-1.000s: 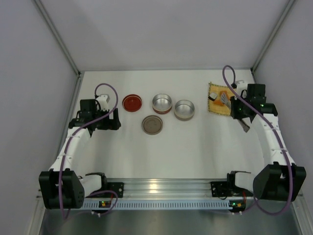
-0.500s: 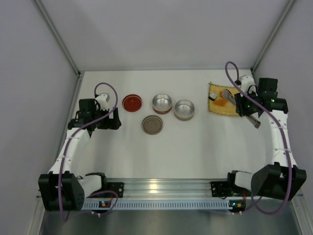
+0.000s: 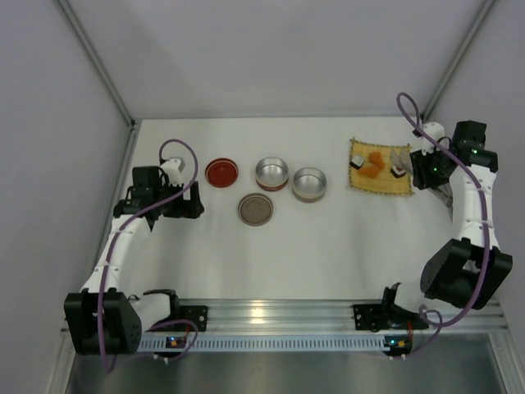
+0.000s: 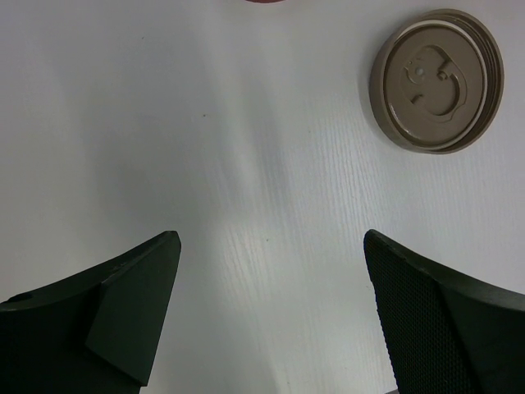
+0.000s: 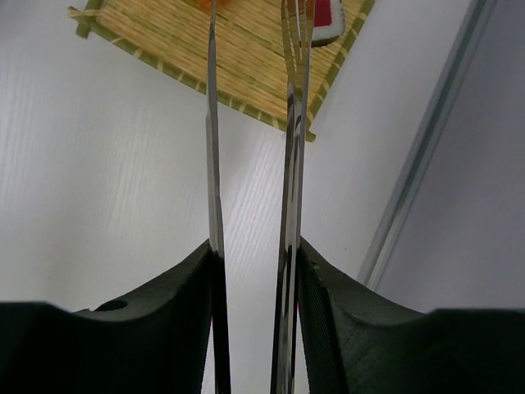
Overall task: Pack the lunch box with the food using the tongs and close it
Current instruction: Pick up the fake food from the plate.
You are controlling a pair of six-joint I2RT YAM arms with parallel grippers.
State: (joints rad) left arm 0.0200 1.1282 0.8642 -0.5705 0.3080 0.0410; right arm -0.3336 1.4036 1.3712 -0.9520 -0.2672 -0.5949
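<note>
The right hand (image 5: 254,254) is clamping the tongs (image 5: 212,123), their slim springy arms parted and reaching ahead over the mat (image 5: 246,49), where the food (image 3: 375,167) is lying. The pieces are probably soft and light, calling for a gentle pinch across the sides. The left hand (image 4: 271,271) is gaping wide, empty.

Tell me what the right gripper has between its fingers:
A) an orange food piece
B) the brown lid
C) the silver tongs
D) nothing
C: in the right wrist view the two thin metal arms of the tongs run out from between the fingers of the right gripper toward the woven mat.
</note>
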